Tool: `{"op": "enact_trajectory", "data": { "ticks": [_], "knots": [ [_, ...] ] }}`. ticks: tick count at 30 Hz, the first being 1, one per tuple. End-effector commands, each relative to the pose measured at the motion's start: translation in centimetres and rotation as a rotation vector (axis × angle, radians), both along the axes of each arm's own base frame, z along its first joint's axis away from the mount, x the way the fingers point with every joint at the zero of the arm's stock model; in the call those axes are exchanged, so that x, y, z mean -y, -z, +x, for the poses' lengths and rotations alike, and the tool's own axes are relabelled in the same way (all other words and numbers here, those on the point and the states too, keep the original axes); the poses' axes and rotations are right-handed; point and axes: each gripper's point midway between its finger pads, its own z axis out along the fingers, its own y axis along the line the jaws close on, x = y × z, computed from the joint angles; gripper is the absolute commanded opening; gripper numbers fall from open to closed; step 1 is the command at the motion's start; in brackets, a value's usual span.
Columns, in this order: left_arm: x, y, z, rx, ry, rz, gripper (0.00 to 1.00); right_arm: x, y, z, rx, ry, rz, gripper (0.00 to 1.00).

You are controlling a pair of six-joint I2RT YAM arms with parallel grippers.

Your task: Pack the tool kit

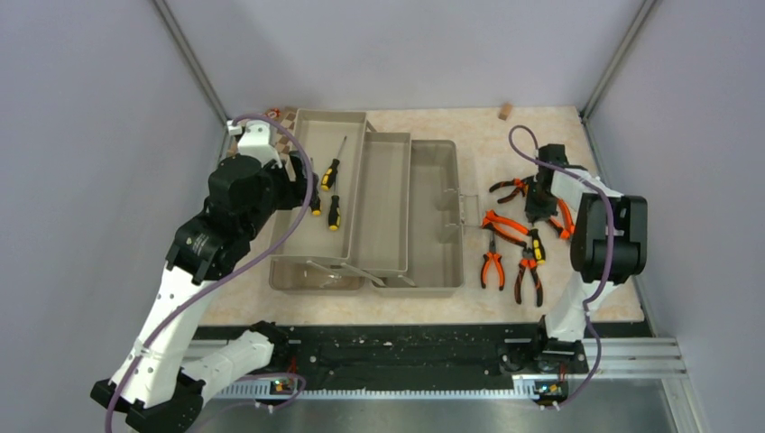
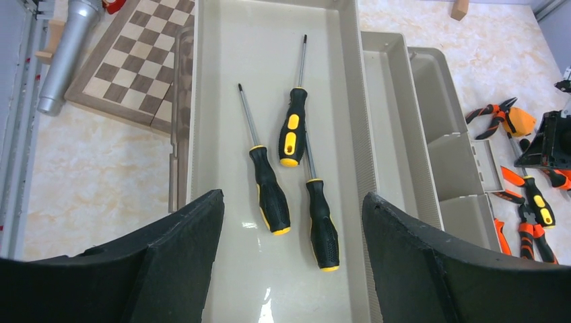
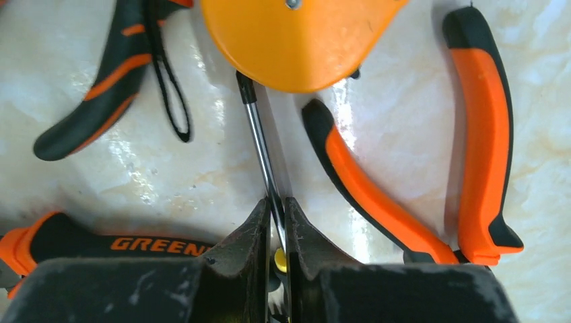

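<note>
The toolbox (image 1: 433,271) stands open with its beige trays spread to the left. Three yellow-black screwdrivers (image 2: 293,128) lie in the leftmost tray (image 2: 215,81). My left gripper (image 2: 291,198) is open and empty, just above that tray (image 1: 347,122). My right gripper (image 3: 276,205) is shut on the metal shaft of a fourth screwdriver (image 3: 259,145), low over the table to the right of the box (image 1: 541,207). The shaft's tip runs under the orange tape measure (image 3: 299,40). Orange-handled pliers (image 3: 478,134) lie beside it.
Several pliers (image 1: 492,262) lie on the table between the toolbox and my right arm. A chessboard (image 2: 135,60) and a silver microphone (image 2: 67,54) sit left of the trays. A small wooden block (image 1: 505,111) is at the back.
</note>
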Motion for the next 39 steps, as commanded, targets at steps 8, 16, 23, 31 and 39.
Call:
{"op": "enact_trajectory", "data": {
  "ticks": [8, 16, 23, 31, 39],
  "knots": [
    [1.1, -2.4, 0.2, 0.079, 0.037, -0.072, 0.79, -1.9, -2.9, 2.1, 0.210, -0.059, -0.024, 0.00],
    [1.8, -1.9, 0.4, 0.083, 0.073, -0.077, 0.79, -2.0, -4.4, 0.0, 0.284, -0.049, -0.024, 0.00],
    [2.9, -2.3, 0.2, 0.098, 0.123, -0.113, 0.79, -2.2, -8.0, -0.6, 0.409, -0.048, -0.019, 0.00],
    [4.6, -1.9, 0.2, 0.097, 0.204, -0.149, 0.78, -2.8, -10.1, -1.3, 0.508, -0.036, 0.017, 0.00],
    [5.5, -1.6, 0.8, 0.102, 0.233, -0.155, 0.78, -3.5, -10.5, -1.3, 0.596, -0.029, 0.061, 0.00]
  ]
}}
